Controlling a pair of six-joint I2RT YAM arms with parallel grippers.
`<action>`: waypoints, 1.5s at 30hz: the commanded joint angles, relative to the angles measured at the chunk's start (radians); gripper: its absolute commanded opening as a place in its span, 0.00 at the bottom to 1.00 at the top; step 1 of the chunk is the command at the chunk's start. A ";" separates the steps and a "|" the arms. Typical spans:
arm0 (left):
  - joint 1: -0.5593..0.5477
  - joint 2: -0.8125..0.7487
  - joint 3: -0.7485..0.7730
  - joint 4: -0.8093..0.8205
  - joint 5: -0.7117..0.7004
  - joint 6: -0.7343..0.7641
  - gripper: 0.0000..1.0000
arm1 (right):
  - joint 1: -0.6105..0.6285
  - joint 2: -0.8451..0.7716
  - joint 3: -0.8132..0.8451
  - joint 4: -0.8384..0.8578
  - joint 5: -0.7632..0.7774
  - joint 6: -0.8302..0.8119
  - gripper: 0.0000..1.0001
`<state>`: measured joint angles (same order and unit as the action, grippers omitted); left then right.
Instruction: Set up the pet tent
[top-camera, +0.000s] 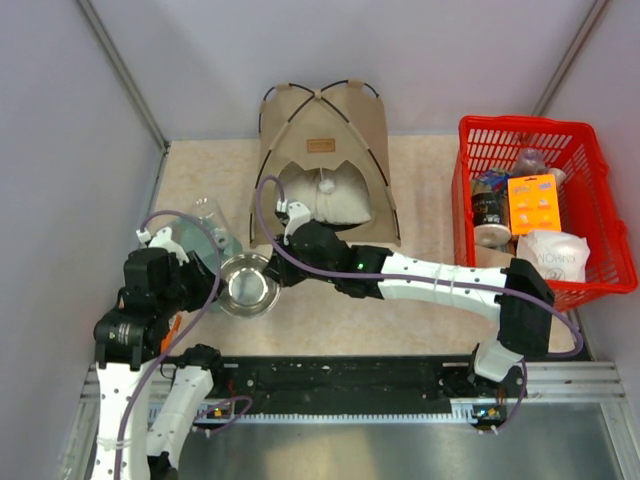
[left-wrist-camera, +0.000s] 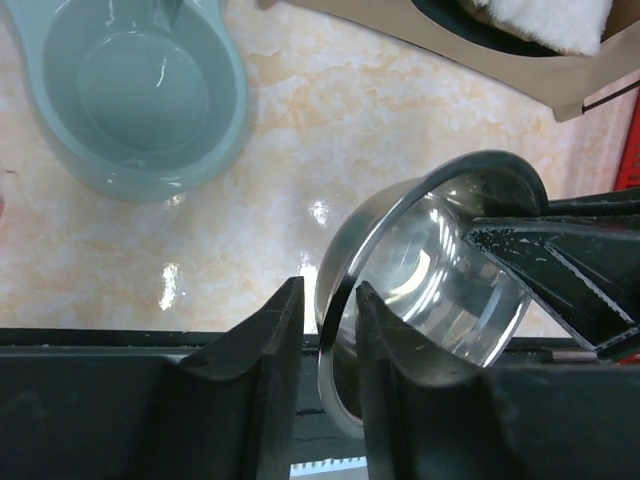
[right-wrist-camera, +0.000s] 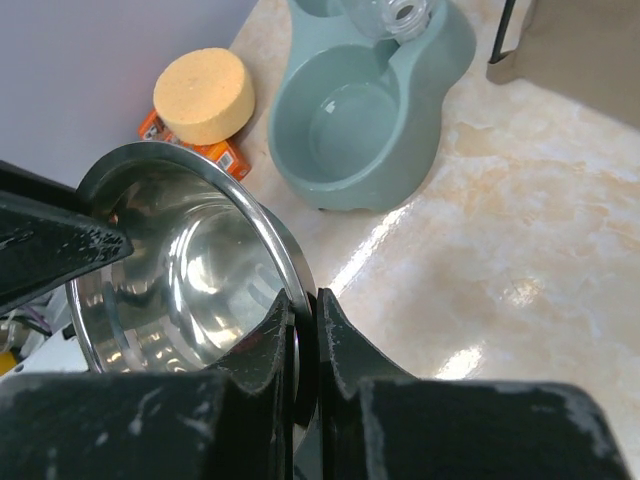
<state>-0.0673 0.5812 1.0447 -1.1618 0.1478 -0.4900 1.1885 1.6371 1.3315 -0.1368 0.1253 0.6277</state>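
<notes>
Closest to the lenses are the black fingers. The right gripper (right-wrist-camera: 303, 305) is clamped tight on the rim of the steel bowl (right-wrist-camera: 180, 265), one finger inside and one outside. The left gripper (left-wrist-camera: 330, 295) straddles the opposite rim with its jaws parted. A sliver of gap shows on each side of the metal, so it is not clenched on it. The bowl hangs clear of the surface.

The marbled table (top-camera: 430, 190) spreads all round the bowl. The pet tent (top-camera: 345, 125) stands upright just behind the bowl, its rounded doorway facing it. Thin black poles cross at its peak, and a brown label (top-camera: 320, 145) sits above the opening. The red basket (top-camera: 600, 215) sits well off to the bowl's right, packed with bottles and packets. A cream pillow (top-camera: 335, 205) fills the doorway behind the bowl. A grey-green feeder (right-wrist-camera: 410, 150) with a clear bottle (right-wrist-camera: 395, 15) upended in it lies just beside the bowl on its left. Beyond the bowl on that same side, near the wall, a yellow disc (right-wrist-camera: 203, 95) sits on an orange box (right-wrist-camera: 222, 155). A small white ball (top-camera: 326, 185) hangs before the pillow.
</notes>
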 joint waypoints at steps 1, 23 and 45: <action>-0.003 0.011 -0.014 0.068 -0.008 -0.004 0.21 | -0.004 -0.045 0.049 0.059 -0.047 -0.016 0.00; 0.000 0.176 0.023 -0.153 -0.707 -0.077 0.00 | -0.102 -0.121 0.009 -0.050 0.053 0.026 0.81; 0.334 0.601 0.130 0.289 -0.706 0.037 0.00 | -0.237 -0.387 -0.202 -0.034 0.083 -0.020 0.82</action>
<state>0.2176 1.1423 1.1923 -1.0641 -0.5579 -0.4946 0.9787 1.3163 1.1610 -0.2081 0.1867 0.6285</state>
